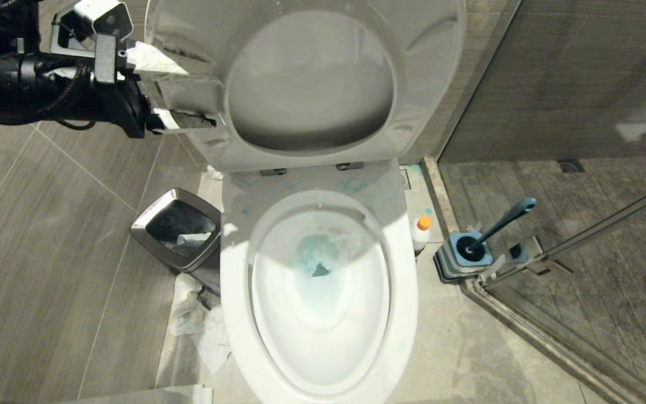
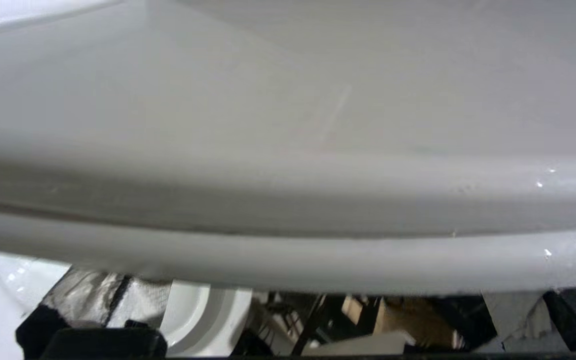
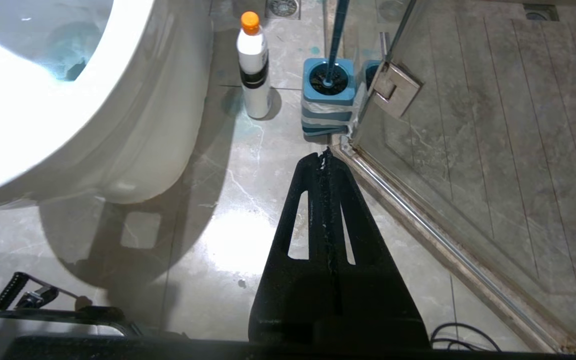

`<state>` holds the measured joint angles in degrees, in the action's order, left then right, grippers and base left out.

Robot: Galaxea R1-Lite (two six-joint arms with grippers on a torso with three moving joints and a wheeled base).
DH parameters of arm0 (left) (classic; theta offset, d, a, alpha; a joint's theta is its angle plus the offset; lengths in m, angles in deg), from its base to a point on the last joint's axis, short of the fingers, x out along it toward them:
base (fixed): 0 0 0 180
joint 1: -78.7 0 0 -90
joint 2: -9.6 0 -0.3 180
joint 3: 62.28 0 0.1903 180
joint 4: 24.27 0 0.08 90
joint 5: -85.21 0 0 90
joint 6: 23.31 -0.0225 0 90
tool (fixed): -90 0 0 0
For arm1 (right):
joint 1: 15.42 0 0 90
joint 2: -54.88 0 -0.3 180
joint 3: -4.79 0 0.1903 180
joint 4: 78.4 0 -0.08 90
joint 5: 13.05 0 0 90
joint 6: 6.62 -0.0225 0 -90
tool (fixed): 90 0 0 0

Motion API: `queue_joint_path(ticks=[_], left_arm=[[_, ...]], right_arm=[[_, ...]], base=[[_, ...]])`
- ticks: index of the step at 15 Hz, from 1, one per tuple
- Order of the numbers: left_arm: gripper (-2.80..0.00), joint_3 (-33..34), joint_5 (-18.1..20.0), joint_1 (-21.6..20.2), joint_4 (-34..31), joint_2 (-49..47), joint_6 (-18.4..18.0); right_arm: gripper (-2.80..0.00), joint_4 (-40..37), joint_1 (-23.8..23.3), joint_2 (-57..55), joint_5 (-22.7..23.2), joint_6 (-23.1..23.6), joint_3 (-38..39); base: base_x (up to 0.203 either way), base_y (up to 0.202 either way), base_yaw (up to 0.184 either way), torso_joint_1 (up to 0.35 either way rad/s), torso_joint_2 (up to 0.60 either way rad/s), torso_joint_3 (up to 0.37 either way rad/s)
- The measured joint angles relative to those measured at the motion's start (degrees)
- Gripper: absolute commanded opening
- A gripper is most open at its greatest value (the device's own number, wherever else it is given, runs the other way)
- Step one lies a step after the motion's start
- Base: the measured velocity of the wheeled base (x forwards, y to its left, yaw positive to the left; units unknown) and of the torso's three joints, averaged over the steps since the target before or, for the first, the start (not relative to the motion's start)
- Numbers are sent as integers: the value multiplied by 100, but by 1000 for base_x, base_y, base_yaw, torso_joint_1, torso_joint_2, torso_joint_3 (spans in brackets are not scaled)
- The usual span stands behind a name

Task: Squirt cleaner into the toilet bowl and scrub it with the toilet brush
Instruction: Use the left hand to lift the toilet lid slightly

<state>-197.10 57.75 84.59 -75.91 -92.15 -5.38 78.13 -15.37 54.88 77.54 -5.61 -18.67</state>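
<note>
Standing beside the toilet bowl (image 1: 318, 292), I see its long oval running straight out from the wall toward the robot, the narrow front end nearest, with blue cleaner smeared round the drain and a few blue specks on the ledge behind the rim. The seat and lid (image 1: 312, 78) are tipped up against the wall, and the left gripper (image 1: 188, 106) is up there at their left edge, its fingers spread wide and released, one above the other against the edge of the raised lid; whether they actually touch it I cannot tell. From the left wrist view almost everything is the pale curved underside of that lid (image 2: 288, 125). The cleaner (image 1: 422, 233) stands upright on the floor just beside the right flank of the bowl, orange cap up. A little further right, near the corner of the glass shower screen (image 1: 581, 224), the toilet brush (image 1: 499, 224) sits head-down in its square blue holder (image 1: 463, 258), its slim handle leaning up and away to the right, looped end highest. The right gripper (image 3: 325, 155) hangs low over the floor tiles in front of that holder, fingers clenched together on nothing, pointing toward the brush and bottle without reaching either. On the other side of the bowl stands a steel-rimmed waste bin (image 1: 180, 230), with crumpled white paper (image 1: 199, 325) on the floor beside it.
</note>
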Motion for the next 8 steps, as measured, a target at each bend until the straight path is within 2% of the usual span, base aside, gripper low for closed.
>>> queue_joint_path(ticks=[2, 4, 8], left_arm=[[0, -20, -773, 264, 641, 10, 964], [0, -17, -1541, 463, 1183, 0, 1622], [0, -9, -2165, 524, 1345, -21, 1745]], right_arm=[[-280, 0, 6, 0, 2, 2, 0], [-280, 1, 5, 0, 0, 2, 0], [-280, 0, 2, 0, 2, 2, 0]], base=[[0, 0, 0, 0, 0, 0], [0, 0, 0, 0, 0, 0], [0, 0, 0, 0, 0, 0]])
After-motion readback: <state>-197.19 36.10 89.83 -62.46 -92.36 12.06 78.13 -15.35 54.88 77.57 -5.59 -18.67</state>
